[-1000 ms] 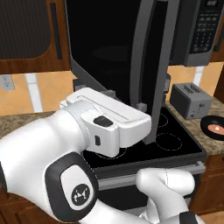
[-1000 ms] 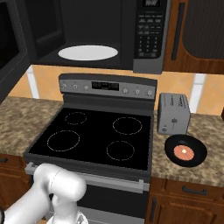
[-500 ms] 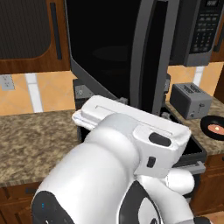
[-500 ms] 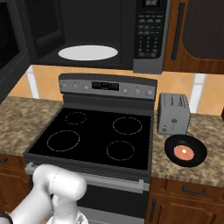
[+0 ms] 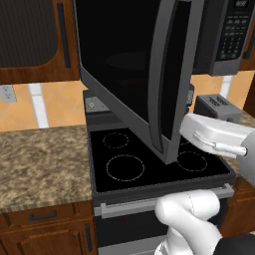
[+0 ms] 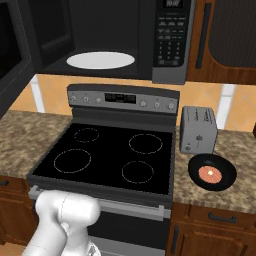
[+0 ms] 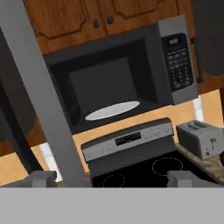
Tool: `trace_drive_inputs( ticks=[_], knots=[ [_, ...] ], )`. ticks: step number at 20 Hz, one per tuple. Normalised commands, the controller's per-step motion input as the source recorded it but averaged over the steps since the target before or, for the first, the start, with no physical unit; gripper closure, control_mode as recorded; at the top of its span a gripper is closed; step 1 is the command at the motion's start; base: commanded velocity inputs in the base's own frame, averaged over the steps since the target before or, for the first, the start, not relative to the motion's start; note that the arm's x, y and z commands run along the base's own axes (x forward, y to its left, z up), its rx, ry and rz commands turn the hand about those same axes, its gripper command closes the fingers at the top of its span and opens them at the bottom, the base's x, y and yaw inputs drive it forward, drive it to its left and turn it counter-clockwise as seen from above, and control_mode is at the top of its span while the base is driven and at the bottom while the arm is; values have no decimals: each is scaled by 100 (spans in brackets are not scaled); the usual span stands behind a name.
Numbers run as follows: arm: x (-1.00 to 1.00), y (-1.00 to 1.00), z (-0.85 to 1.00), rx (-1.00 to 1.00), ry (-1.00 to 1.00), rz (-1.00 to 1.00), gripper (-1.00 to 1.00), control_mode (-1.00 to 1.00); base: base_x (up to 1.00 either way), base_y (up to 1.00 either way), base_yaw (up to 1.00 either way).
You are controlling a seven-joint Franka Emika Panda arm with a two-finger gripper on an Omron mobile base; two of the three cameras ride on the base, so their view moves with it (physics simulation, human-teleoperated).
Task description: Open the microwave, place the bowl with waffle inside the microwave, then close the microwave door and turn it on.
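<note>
Far left in the right base view, the door (image 6: 12, 50) hangs swung wide open, its dark glass cutting into the frame edge. In the left base view that same door looms large over the stove (image 5: 149, 164), at a slant, grey steel frame toward the camera. Next along, the microwave (image 6: 172, 40) sits open above the stove, cavity dark, the white plate (image 6: 100, 60) lying flat on its floor. The keypad (image 6: 171, 37) runs down the right side of the front. Below, the black cooktop shows four ring burners, nothing standing on them.

The hand view looks into the open cavity, the door's grey edge slanting across the left of the picture. The two fingertips (image 7: 43, 178) poke up at the bottom, set far apart: the jaws (image 7: 113, 180) are spread wide and hold nothing.

Moving right, the toaster (image 6: 198, 129) stands on the granite tabletop (image 6: 235, 150) just beside the stove. In front of it and a touch further right sits the bowl (image 6: 212, 171), black, with the reddish waffle (image 6: 210, 174) lying flat inside, on the tabletop well clear of the microwave.
</note>
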Motion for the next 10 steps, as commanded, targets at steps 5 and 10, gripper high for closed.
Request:
trace_drive_inputs(
  ticks=[5, 10],
  knots=[
    [13, -39, -27, 22, 14, 65, -100, -100, 0, 0, 0],
    [63, 0, -42, 26, 18, 79, -100, -100, 0, 0, 0]
  ],
)
